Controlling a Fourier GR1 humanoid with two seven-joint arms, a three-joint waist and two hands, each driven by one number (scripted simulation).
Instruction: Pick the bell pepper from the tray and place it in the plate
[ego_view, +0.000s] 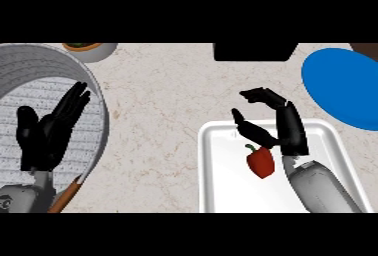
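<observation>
We see a red bell pepper (260, 162) with a green stem on a white tray (221, 170), and a plain blue plate (343, 87). The table (170, 110) is beige with marble veining. Both hands are black on grey forearms.

No text, label, brand, number or sign can be read anywhere in the head view.
</observation>
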